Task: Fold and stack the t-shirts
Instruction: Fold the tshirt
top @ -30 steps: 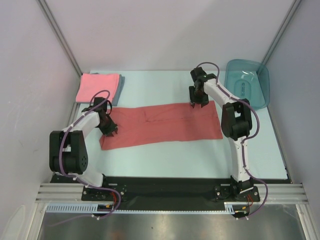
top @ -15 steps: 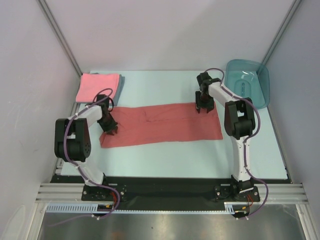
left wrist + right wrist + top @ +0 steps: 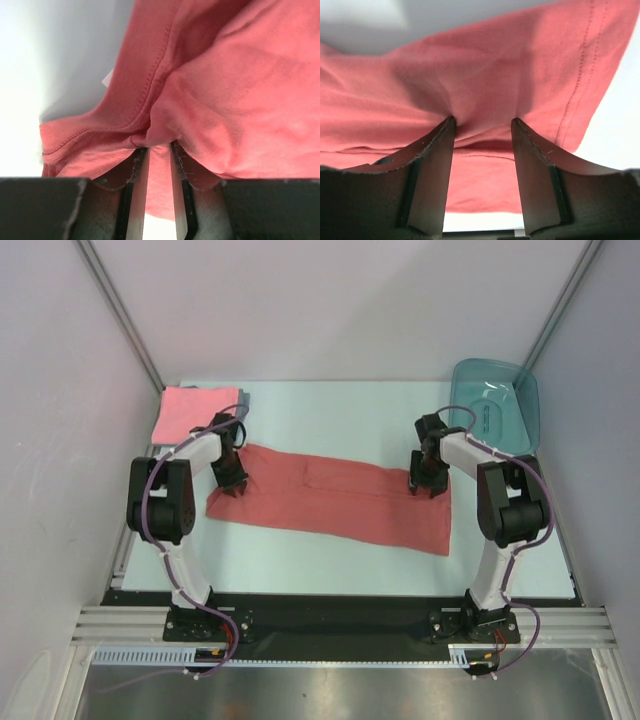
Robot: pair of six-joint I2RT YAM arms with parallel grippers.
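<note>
Both claws are on the far edge of the red strip, ready for the next fold.

The brick-red t-shirt (image 3: pixel 330 500) lies as a long band across mid-frame on the worktop (image 3: pixel 330 410). The left claw (image 3: pixel 236 485) is clenched on its left corner and the right claw (image 3: pixel 424 487) rests part open on the cloth near its right end, likely to slide that end toward the front. Both arms bow outward, wrists tipped down. A folded pink t-shirt (image 3: pixel 190 412) waits upper left.

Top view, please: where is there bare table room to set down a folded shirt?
Free: the far strip between the pink stack and teal tub, beyond the red shirt; also the near strip before it. Crowded around the left arm and right arm.
</note>
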